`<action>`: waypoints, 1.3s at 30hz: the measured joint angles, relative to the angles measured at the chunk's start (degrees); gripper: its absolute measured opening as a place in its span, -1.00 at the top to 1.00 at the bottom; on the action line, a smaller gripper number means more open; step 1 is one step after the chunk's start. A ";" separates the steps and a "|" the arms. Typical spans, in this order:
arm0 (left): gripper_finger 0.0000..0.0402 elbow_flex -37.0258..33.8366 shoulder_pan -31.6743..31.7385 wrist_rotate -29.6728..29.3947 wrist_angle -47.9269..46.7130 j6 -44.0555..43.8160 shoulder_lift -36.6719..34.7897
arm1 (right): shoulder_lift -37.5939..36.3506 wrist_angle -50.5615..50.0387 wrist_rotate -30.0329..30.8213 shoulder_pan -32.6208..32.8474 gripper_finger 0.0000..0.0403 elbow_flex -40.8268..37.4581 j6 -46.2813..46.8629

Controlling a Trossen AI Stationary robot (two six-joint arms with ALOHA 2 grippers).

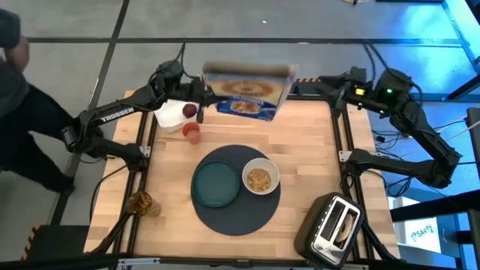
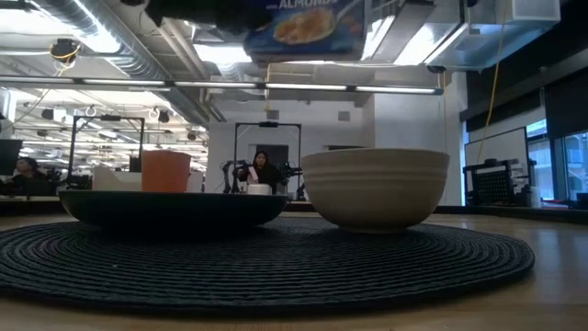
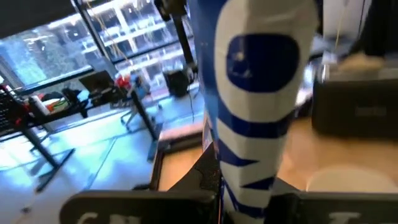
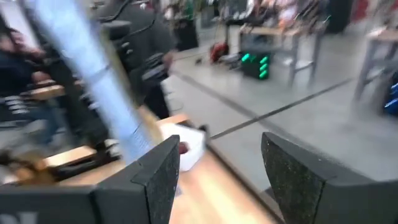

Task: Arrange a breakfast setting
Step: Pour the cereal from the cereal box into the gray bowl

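A blue cereal box [image 1: 249, 91] hangs in the air over the table's far middle, its printed face turned up; it also shows at the top of the low view [image 2: 308, 28]. My left gripper [image 1: 201, 96] is shut on the box's left end. My right gripper [image 1: 321, 82] is open and empty just right of the box. A round dark-navy mat [image 1: 238, 217] carries a teal plate [image 1: 215, 184] and a white bowl [image 1: 260, 178] with cereal in it. A small orange cup [image 1: 192, 133] stands on the table behind the mat. My left gripper pinches the cereal box's narrow blue-and-white side [image 3: 249, 155] between its two fingers, at the box's left end. It comes roughly level from the table's left. The box is lifted clear of the table and tilted, its face up.
A white container [image 1: 169, 114] with a small red thing [image 1: 190, 111] in it stands at the far left. A toaster [image 1: 330, 225] sits at the near right corner. A brown item [image 1: 140, 202] lies at the near left edge. A person stands at the far left [image 1: 15, 52].
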 joint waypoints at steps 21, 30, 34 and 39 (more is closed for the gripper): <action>1.00 0.00 -1.11 -1.64 11.52 -12.40 11.70 | 9.99 17.44 -14.94 0.04 -0.53 -0.08 4.28; 0.83 -0.02 -3.60 -6.45 11.49 -15.69 13.87 | 15.38 17.27 -12.61 0.00 0.79 -0.07 6.87; 0.62 -0.02 -4.38 -10.73 11.33 -16.74 13.92 | 15.85 16.00 -7.13 0.60 0.95 -0.07 4.71; 0.29 -0.02 -1.64 -13.53 9.88 -21.73 11.16 | 13.06 12.65 7.98 3.39 0.99 -2.33 -1.22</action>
